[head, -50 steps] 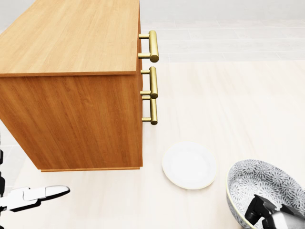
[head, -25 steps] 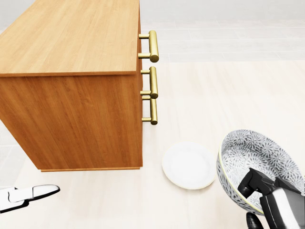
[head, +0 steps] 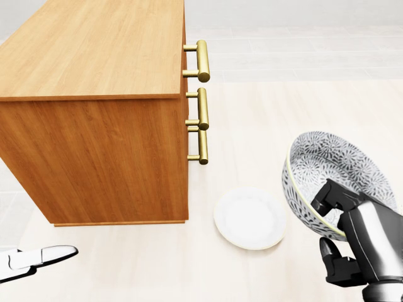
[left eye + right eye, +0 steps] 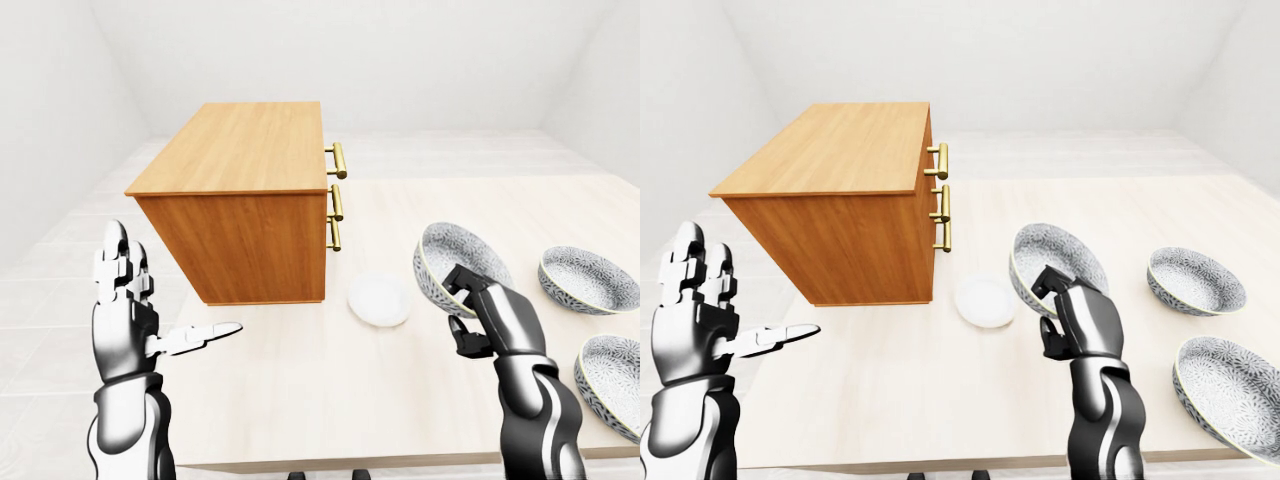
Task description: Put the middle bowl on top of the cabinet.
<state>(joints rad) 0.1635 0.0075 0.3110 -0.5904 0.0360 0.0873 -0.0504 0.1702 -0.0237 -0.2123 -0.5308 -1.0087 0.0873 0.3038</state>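
Whereas the head view catches one bowl [image 3: 334, 163], left-eye view catches three.

- Bright, even, diffuse light with no visible source.
- Shadows faint and soft.
- Sharp renders: no blur, glare, or edge distortion.

No writing, label, brand, number or sign can be read anywhere in these views. The cabinet [image 4: 250, 150] shows only wood grain, the tilted bowl [image 3: 327, 163] carries only a grey-and-white ornamental pattern, and the plate [image 3: 249, 217] on the worktop [image 4: 300, 380] is plain white.
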